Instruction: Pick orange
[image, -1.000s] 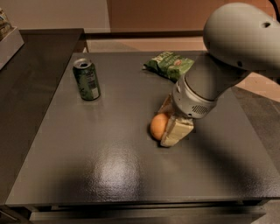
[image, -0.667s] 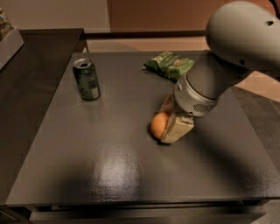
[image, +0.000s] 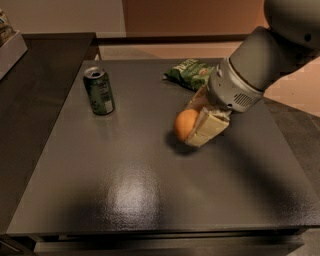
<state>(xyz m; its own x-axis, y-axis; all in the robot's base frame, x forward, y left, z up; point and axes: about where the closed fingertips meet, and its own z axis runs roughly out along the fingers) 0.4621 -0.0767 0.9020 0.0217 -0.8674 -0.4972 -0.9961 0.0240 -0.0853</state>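
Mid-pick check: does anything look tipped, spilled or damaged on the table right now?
Nothing stands out. The green can stands upright at the far left. The snack bag lies at the back with nothing spilled around it. The gripper is closed on the orange near the middle.

Right side of orange (image: 181, 123) covered by near finger of gripper (image: 192, 125), clamped on the fruit at the right middle of the desk (image: 125, 190). Far finger mostly hidden behind fruit and wrist. Right end of snack bag (image: 186, 72) hidden behind arm (image: 260, 57). Arm cut off at top and right edges. Lettering on can (image: 99, 91) too small to read. Grey box (image: 10, 50) cropped at left edge.
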